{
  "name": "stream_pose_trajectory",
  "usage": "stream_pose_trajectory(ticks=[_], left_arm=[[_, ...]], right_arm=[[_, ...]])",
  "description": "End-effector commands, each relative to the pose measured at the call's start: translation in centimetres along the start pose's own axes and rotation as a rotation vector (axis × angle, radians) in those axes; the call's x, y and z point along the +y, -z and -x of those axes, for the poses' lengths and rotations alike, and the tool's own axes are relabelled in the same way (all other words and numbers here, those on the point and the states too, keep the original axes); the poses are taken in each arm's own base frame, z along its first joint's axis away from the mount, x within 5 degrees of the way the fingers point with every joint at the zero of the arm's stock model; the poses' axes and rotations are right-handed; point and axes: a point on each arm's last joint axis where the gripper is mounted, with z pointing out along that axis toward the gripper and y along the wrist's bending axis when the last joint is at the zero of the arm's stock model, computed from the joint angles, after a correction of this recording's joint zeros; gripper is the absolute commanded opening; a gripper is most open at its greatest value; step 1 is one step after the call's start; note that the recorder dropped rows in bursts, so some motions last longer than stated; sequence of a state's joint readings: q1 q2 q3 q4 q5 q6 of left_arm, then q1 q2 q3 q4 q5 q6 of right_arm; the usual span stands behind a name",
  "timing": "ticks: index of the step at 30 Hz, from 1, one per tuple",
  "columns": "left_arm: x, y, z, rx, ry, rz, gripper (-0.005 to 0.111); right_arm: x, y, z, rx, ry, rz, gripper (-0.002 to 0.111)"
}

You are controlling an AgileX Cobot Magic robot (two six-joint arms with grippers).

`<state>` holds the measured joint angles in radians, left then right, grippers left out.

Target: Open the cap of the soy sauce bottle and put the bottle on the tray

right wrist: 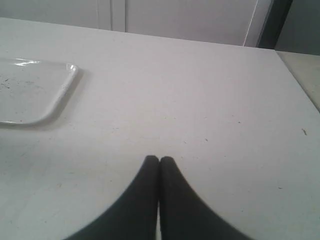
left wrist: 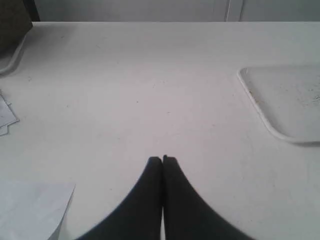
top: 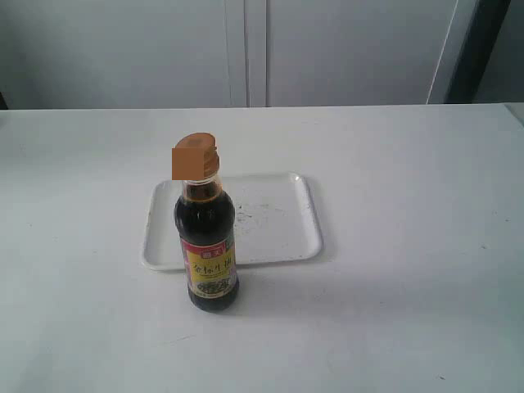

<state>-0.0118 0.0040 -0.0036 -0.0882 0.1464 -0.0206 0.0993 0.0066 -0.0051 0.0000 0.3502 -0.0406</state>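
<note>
A bare white worktop (top: 409,311) carries a tray (top: 307,221), the bottle (top: 207,246) standing upright at its 7 o'clock edge, cap (top: 196,157) closed. Pale cabinet doors (top: 246,49) stand behind. Both grippers' jaws, left (left wrist: 162,159) and right (right wrist: 159,159), are pressed together, empty.

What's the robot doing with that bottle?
Nothing yet. The soy sauce bottle stands upright on the white table, just in front of the tray, not on it. Its orange-brown cap looks closed. Neither arm is touching anything: the left gripper and the right gripper are both shut and empty, off to either side of the tray, over bare table. The job of opening the cap and moving the bottle onto the tray hasn't started.
</note>
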Motion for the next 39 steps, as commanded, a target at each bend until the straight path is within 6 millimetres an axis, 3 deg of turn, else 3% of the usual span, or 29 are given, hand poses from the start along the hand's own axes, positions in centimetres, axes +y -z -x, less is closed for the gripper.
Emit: stream_pose_trajectory(ticks=[1, 9, 16, 23, 28, 39], left_arm=[[0.0, 0.0, 0.3, -0.043, 0.025, 0.0, 0.0], [0.2, 0.1, 1.3, -0.155, 0.025, 0.015, 0.0], [0.5, 0.7, 3.3, -0.388, 0.067, 0.038, 0.0], [0.4, 2.0, 7.5, -0.5, 0.049, 0.04, 0.0], [0.1, 0.6, 10.3, -0.483, 0.004, 0.021, 0.0], [-2.1, -4.6, 15.3, -0.473, -0.075, -0.23, 0.0]], right_arm=[[0.0, 0.0, -0.1, -0.004, -0.004, -0.001, 0.0], [0.0, 0.0, -0.1, -0.004, -0.004, -0.001, 0.0], [0.0, 0.0, -0.1, -0.004, -0.004, -0.001, 0.0], [0.0, 0.0, -0.1, -0.004, -0.004, -0.001, 0.0], [0.0, 0.0, -0.1, -0.004, -0.004, -0.001, 0.0], [0.0, 0.0, -0.1, -0.004, -0.004, -0.001, 0.0]])
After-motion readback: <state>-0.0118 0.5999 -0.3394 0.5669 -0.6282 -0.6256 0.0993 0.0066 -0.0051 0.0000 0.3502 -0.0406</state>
